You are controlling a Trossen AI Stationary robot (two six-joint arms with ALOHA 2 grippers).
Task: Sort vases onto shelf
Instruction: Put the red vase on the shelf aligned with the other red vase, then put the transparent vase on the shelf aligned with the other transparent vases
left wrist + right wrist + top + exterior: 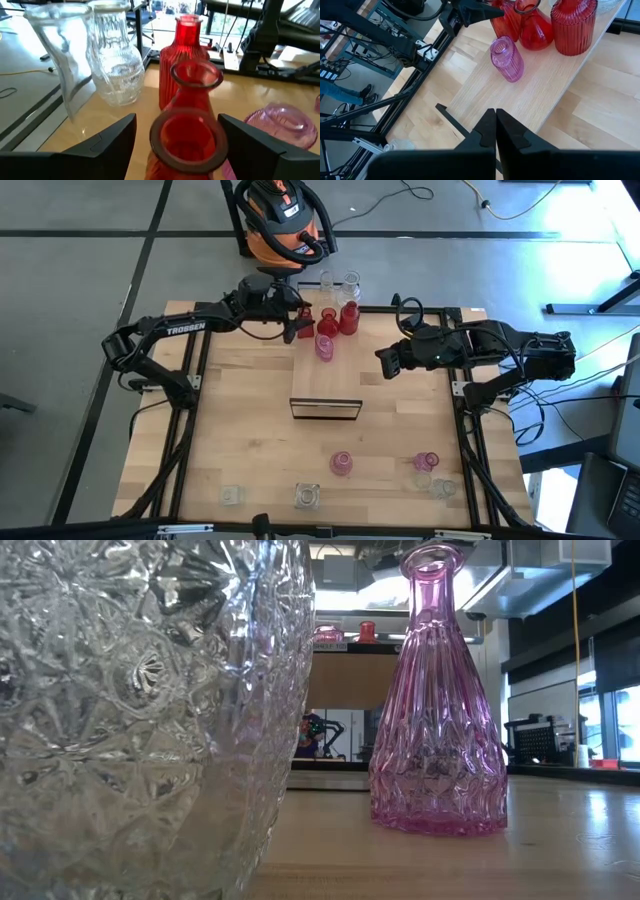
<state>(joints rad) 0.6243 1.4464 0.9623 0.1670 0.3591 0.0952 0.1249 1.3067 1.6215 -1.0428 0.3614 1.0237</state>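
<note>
Wooden shelf [325,375] crowded with vases, left gripper [175,137] spread around a red vase [187,135], right gripper [495,125] pressed together nearby.

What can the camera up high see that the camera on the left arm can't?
Only the high camera sees both arms, the shut right gripper, the whole shelf and the loose vases on the table's near side, like a pink one. Only the left arm's camera sees up close: the open left gripper has a finger on each side of a red vase. Both show the red vases, the clear vases and a pink vase on the shelf.
</note>
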